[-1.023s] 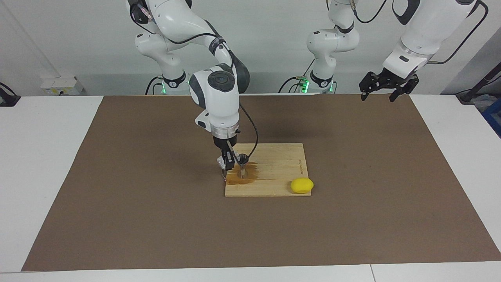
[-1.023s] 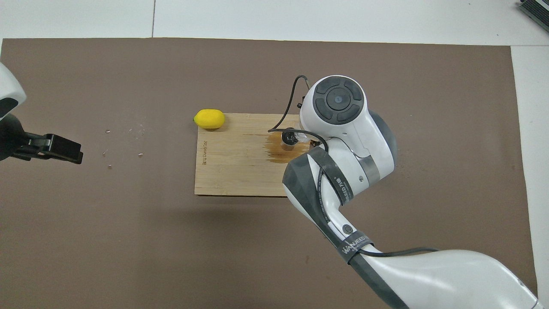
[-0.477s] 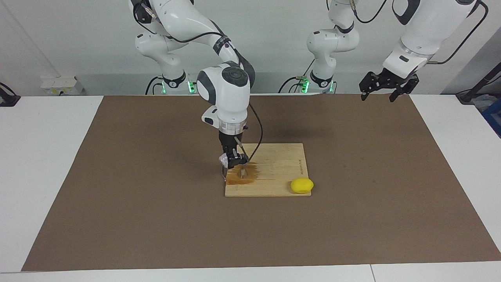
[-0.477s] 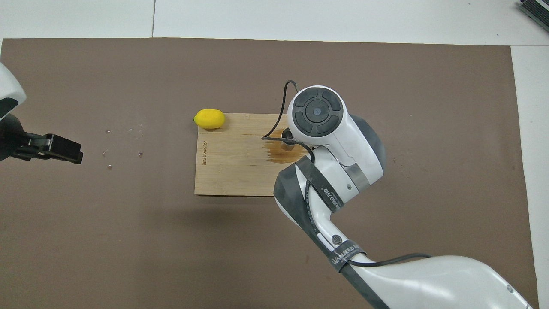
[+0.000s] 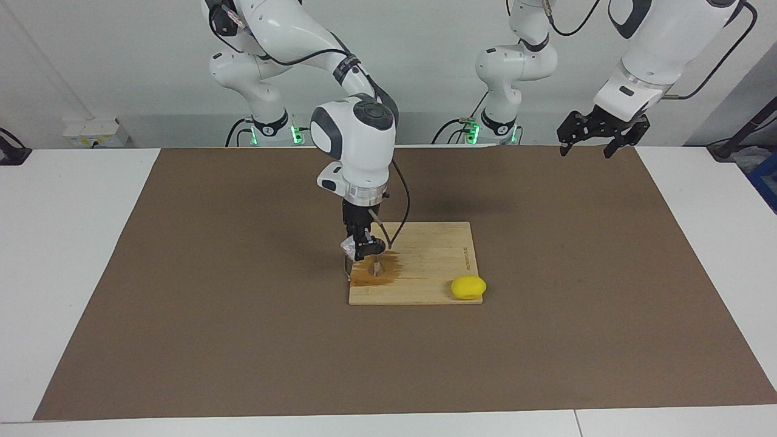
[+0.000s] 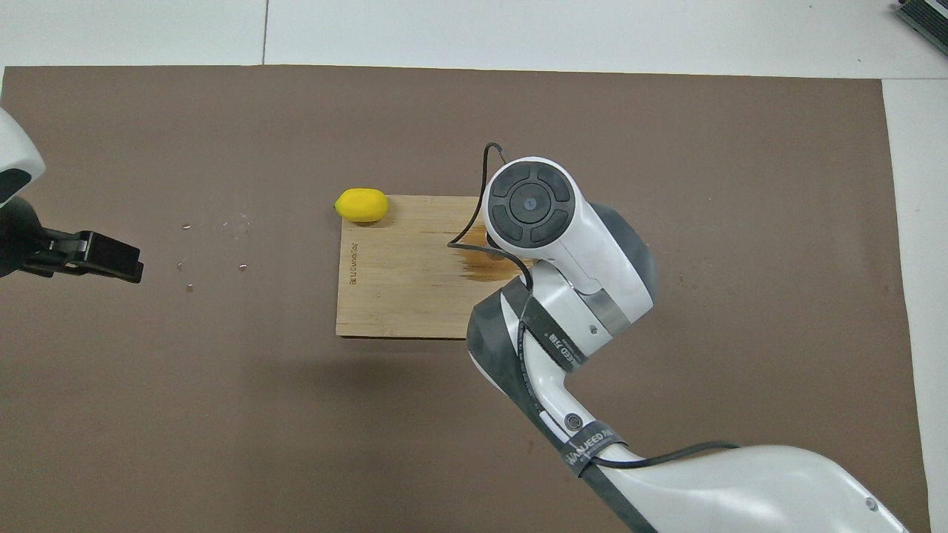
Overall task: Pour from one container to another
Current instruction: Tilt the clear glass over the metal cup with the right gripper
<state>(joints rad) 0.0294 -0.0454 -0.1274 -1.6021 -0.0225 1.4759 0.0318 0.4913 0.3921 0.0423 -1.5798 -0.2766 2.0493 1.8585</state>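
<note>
A small steel jigger [image 5: 377, 267] stands on a wooden board [image 5: 437, 249], in a brown wet stain [image 5: 388, 277]. My right gripper [image 5: 359, 249] hangs point-down right beside the jigger's top, shut on a small clear cup [image 5: 347, 246] held at about the height of the jigger's rim. In the overhead view the right arm's wrist [image 6: 529, 203] covers cup, jigger and gripper; only the stain [image 6: 485, 272] shows on the board [image 6: 400, 296]. My left gripper [image 5: 586, 149] waits open and empty in the air over the mat's corner at the left arm's end, also seen in the overhead view [image 6: 111, 257].
A yellow lemon [image 5: 468, 287] [image 6: 361, 205] lies at the board's corner farthest from the robots, toward the left arm's end. A brown mat [image 5: 212, 334] covers the table. A few small specks [image 6: 215, 244] lie on the mat near the left gripper.
The right arm's wrist has swung toward the left arm's end and stands more upright over the jigger, with the cup still in its grip. The left arm has not moved.
</note>
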